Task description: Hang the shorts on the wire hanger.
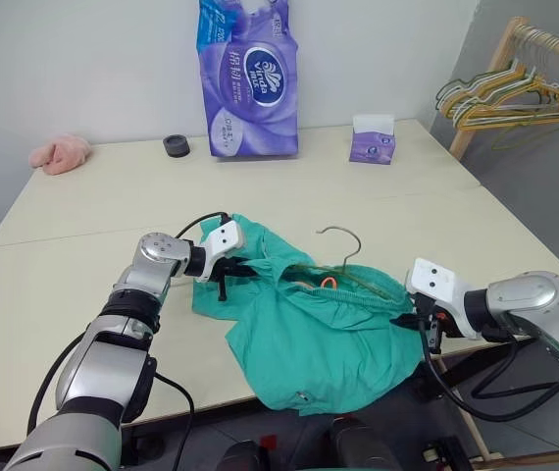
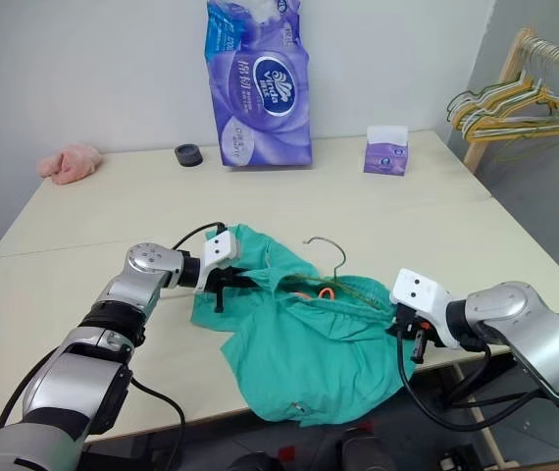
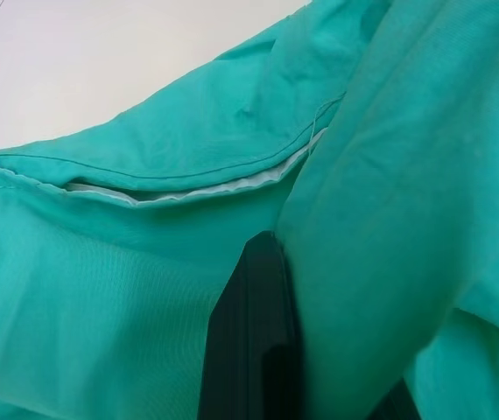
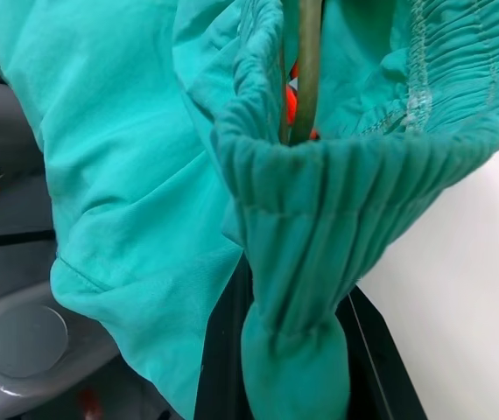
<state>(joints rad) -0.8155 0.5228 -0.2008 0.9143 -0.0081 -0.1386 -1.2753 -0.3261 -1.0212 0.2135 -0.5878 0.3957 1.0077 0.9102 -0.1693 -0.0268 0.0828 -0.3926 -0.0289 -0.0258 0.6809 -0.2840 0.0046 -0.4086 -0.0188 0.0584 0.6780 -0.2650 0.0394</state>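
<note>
The teal-green shorts (image 1: 309, 339) lie bunched at the table's front edge, and their lower part hangs over it. The wire hanger (image 1: 342, 243) sits inside the gathered waistband, with its hook rising above the cloth. A small orange piece shows beside the wire. My left gripper (image 1: 243, 267) is shut on the left edge of the shorts; in the left wrist view, fabric (image 3: 144, 289) is clamped against a black finger (image 3: 251, 341). My right gripper (image 1: 414, 319) is shut on the right end of the waistband (image 4: 295, 289), with the hanger's wire (image 4: 307, 70) just beyond.
A tall purple tissue pack (image 1: 248, 78), a small purple tissue box (image 1: 372, 140), a black ring (image 1: 176, 145) and a pink fluffy cloth (image 1: 61, 154) stand along the back of the table (image 1: 83, 206). A wooden rack holds several yellow and green hangers (image 1: 505, 98) at the far right.
</note>
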